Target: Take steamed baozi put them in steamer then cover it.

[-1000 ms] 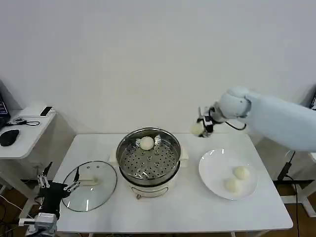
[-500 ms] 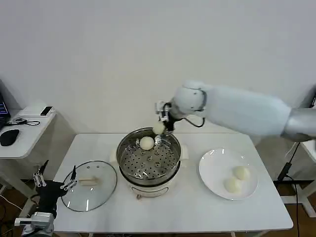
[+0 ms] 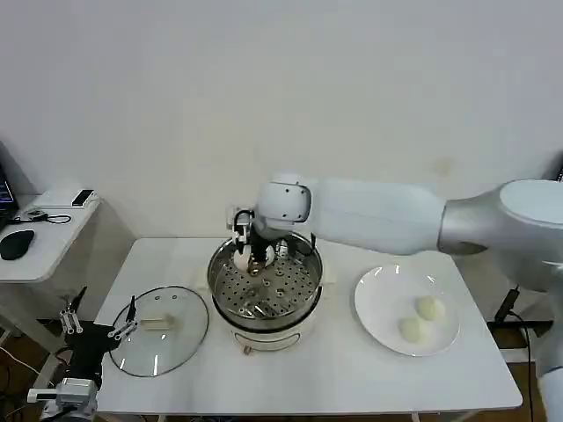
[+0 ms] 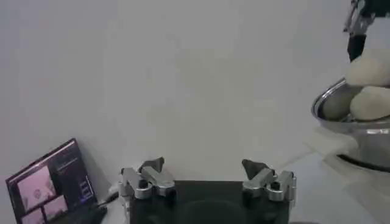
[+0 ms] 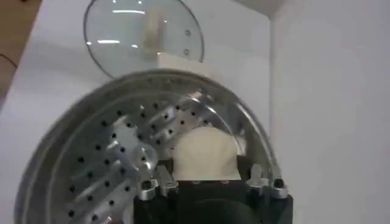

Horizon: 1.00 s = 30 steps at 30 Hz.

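My right gripper [image 3: 247,249] reaches into the far left part of the steamer [image 3: 264,322] and is shut on a steamed baozi [image 5: 206,154], which sits between its fingers [image 5: 159,180] just above the perforated tray [image 5: 91,176]. From the left wrist view, that held baozi [image 4: 372,66] is directly above a second baozi [image 4: 372,102] lying inside the steamer's rim [image 4: 334,111]. Two more baozi [image 3: 429,308] [image 3: 413,330] lie on the white plate [image 3: 374,294]. The glass cover [image 3: 160,331] lies flat left of the steamer. My left gripper [image 3: 98,326] hangs open by the cover's front left edge.
The plate stands right of the steamer on the white table [image 3: 334,374]. A side desk [image 3: 40,233] with a mouse and a phone is at the far left. A laptop screen [image 4: 52,182] shows low in the left wrist view. A white wall runs behind the table.
My right arm swung left with the baozi, from beside the plate to over the steamer, then lowered it in at the far left. The left gripper barely shifted.
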Each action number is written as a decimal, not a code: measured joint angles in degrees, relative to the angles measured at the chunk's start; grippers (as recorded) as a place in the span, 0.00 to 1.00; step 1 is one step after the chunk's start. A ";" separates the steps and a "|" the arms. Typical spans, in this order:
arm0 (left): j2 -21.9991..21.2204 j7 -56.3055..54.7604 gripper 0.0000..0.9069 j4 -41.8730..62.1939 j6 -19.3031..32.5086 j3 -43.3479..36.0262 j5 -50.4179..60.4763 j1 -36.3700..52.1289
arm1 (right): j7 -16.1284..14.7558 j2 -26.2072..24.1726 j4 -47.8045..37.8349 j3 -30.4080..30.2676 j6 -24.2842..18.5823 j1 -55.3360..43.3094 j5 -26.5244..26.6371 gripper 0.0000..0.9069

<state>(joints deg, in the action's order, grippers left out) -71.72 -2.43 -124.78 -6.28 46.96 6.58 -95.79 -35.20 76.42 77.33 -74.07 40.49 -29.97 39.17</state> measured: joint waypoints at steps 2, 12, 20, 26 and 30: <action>-0.01 -0.01 1.00 0.00 0.02 0.03 -0.02 0.04 | 0.24 0.71 -0.43 -0.01 0.19 0.60 0.08 0.77; -0.06 -0.05 1.00 0.57 0.19 -0.02 -0.05 0.41 | 0.89 3.16 -3.02 -0.14 0.75 3.36 -0.72 0.77; -0.09 -0.28 1.00 0.85 0.50 -0.07 -0.08 0.19 | 1.43 3.44 -3.83 0.14 0.92 4.76 -1.65 1.00; 0.01 -0.32 1.00 0.97 0.51 -0.01 -0.08 0.10 | 1.02 2.37 -3.18 0.79 0.97 4.15 -1.71 1.00; -0.11 -0.32 1.00 0.61 0.46 -0.01 -0.07 0.00 | 0.33 0.65 -1.73 1.30 0.86 2.51 -1.80 1.00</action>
<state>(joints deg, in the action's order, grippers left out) -71.83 -2.75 -124.17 -5.81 46.95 6.51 -95.79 -34.88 77.06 75.60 -72.77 41.35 -27.46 37.36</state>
